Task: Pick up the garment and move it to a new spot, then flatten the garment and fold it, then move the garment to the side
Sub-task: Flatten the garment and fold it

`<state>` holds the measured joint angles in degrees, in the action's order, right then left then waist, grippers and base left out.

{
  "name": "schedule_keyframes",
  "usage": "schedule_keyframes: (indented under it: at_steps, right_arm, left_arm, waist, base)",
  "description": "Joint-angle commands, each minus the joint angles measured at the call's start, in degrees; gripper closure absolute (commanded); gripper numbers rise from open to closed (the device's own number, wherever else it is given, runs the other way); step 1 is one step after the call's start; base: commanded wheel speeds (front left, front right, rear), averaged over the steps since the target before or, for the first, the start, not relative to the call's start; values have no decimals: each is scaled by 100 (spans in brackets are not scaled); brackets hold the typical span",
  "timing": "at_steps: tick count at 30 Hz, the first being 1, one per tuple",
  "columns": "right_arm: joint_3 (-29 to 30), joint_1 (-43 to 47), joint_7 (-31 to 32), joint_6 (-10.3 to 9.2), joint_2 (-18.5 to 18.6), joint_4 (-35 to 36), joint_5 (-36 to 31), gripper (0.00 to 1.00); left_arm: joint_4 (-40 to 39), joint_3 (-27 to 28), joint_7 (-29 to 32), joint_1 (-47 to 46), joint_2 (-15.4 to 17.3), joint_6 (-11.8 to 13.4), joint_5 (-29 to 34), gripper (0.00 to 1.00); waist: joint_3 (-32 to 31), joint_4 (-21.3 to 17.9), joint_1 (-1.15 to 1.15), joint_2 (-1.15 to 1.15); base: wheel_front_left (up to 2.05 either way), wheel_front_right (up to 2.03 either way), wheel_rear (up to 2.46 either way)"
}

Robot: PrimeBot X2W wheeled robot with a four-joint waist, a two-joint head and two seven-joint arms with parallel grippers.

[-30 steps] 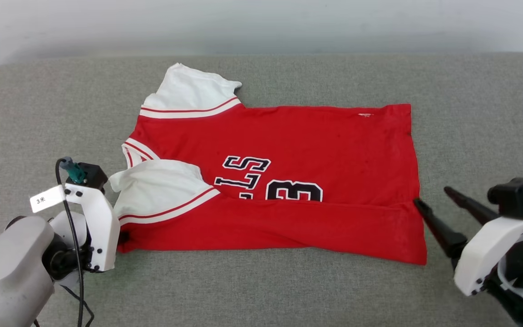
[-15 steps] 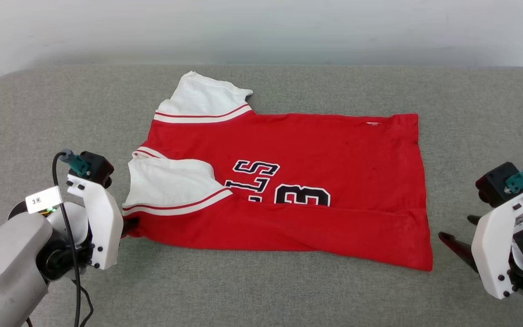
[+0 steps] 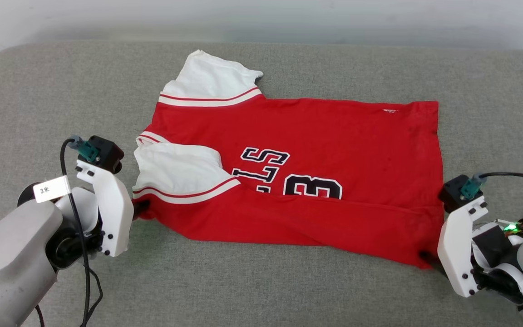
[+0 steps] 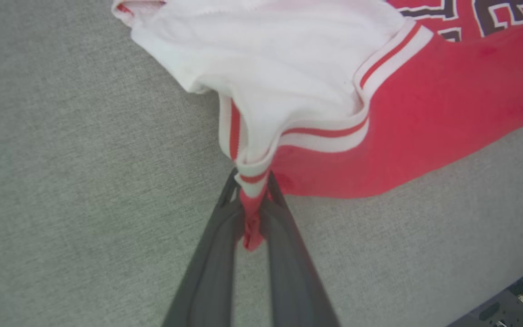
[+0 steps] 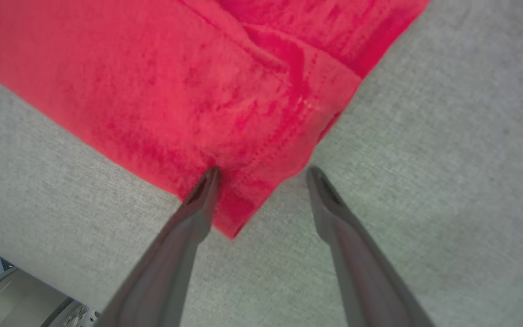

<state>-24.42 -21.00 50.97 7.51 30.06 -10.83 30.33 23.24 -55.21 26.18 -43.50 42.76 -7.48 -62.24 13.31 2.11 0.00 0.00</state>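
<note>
The garment (image 3: 316, 150), a red jersey T-shirt with white sleeves and black lettering, lies spread on the grey cushion (image 3: 261, 281), its near edge folded up over the number. My left gripper (image 4: 251, 193) is shut on the garment's (image 4: 379, 118) near-left corner, where striped trim bunches between the fingers; in the head view it sits at the shirt's left edge (image 3: 140, 210). My right gripper (image 5: 263, 171) stands open over the near-right hem corner of the garment (image 5: 189, 91). One finger rests on the red cloth and the other is over bare cushion. In the head view a dark fingertip shows just left of its white mount.
The grey cushion (image 5: 447, 150) runs wide on all sides of the shirt, with a pale wall (image 3: 261, 18) behind its far edge. Cables trail from both wrists. A machine base shows at the lower left of the right wrist view.
My right gripper has swung in from the right and down onto the shirt's near-right corner. The camera has shifted. My left gripper keeps its hold, and the near-left corner looks drawn slightly inward.
</note>
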Motion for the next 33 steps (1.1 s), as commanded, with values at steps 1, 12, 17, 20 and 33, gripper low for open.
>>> schedule_keyframes:
  at_steps: [1, 12, 17, 20, 33]
  right_arm:
    - [-128, -14, -64, -5, -107, -248, 41, 0]
    - [-807, -36, -820, -1, -216, -1023, 342, 100]
    - [-668, -120, -1254, -4, 4, -860, 568, 100]
    - [-551, -72, -1456, -5, 146, -633, 709, 100]
    - [83, 767, -1471, -5, 731, 471, 1005, 100]
  left_arm:
    - [0, -33, -47, -68, -11, 8, 33, 100]
    - [118, -198, -202, -41, 32, 8, -102, 100]
    - [147, -236, -345, 89, 63, 8, -229, 100]
    - [87, -228, -464, 188, 134, 8, -307, 100]
    - [-638, -264, -690, 885, 644, 133, -579, 100]
  waist:
    - [56, 28, 0, 0]
    - [41, 15, 0, 0]
    - [-168, -36, 0, 0]
    - [-314, -85, 0, 0]
    - [-817, -108, 0, 0]
  base:
    - [0, 0, 0]
    - [0, 0, 0]
    - [0, 0, 0]
    - [0, 0, 0]
    - [0, 0, 0]
